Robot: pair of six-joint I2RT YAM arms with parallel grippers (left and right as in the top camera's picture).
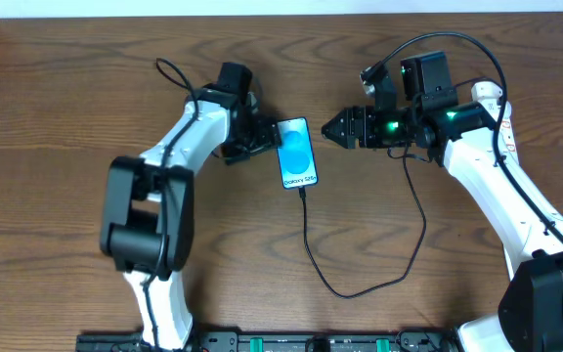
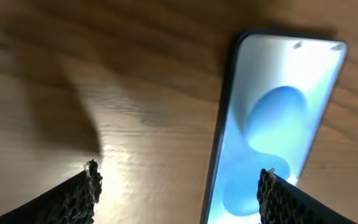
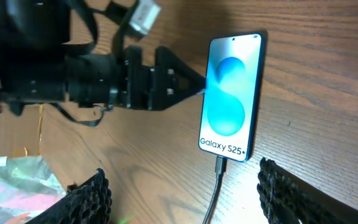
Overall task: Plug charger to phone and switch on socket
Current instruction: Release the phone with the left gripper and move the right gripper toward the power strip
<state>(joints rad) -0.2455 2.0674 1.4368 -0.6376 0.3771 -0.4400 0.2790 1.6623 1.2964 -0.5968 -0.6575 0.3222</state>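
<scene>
I am wearing white shells (image 1: 189,135) over black joints (image 1: 140,220), trailing black cables (image 1: 438,37), green lights (image 1: 391,125) glowing behind my right gripper (image 1: 328,127).

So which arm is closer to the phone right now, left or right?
Left. The left arm has its jaws at the phone's left edge, one of them over the screen. The right arm's jaws sit off the phone's upper right, with a gap between.

Wood table (image 1: 57,108): phone (image 1: 296,154) lying flat, charger (image 1: 306,235) cable looped.
</scene>
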